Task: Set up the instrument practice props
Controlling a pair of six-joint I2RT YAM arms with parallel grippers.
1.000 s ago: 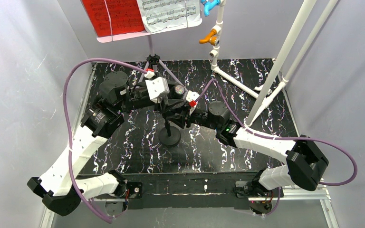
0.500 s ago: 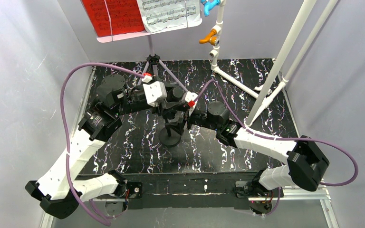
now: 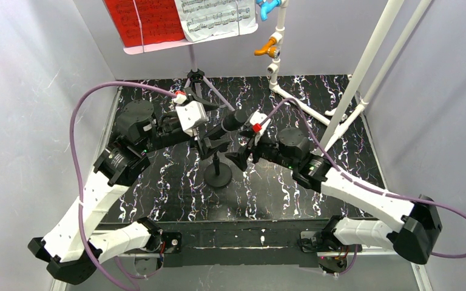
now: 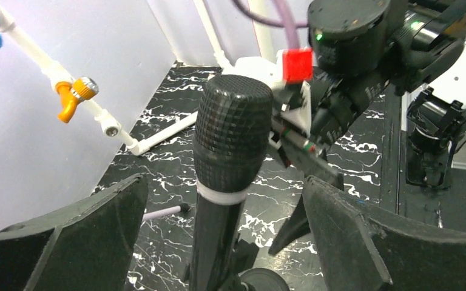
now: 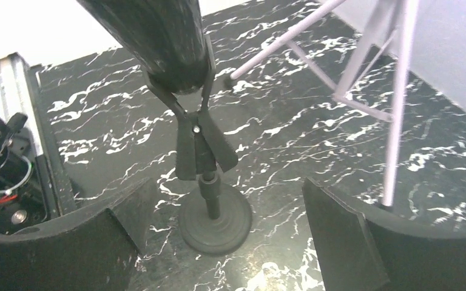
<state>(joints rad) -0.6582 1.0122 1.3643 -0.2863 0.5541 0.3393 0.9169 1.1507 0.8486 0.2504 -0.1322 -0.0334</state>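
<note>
A black microphone (image 3: 233,119) rests tilted in the clip of its black stand, whose round base (image 3: 218,177) sits on the marbled table. In the left wrist view the microphone (image 4: 233,130) stands between the spread fingers (image 4: 67,242) of my left gripper (image 4: 224,242), with gaps on both sides. My left gripper (image 3: 214,140) is open. My right gripper (image 3: 238,156) is open just right of the stand; its view shows the base (image 5: 214,221) and clip (image 5: 197,145) ahead of the gripper (image 5: 227,242). The lilac music stand (image 3: 151,47) at the back holds a red page (image 3: 142,21) and a white page (image 3: 215,18).
A white pipe frame (image 3: 358,79) with an orange tap (image 3: 267,47) and a blue tap (image 3: 269,7) stands at the back right. The music stand's tripod legs (image 5: 394,91) spread on the table just behind the microphone stand. Grey walls enclose the table.
Both grippers have opened and let go of the microphone and its stand. The right arm has drawn back to the right; the left has eased back to the left. The microphone stays in its clip.
</note>
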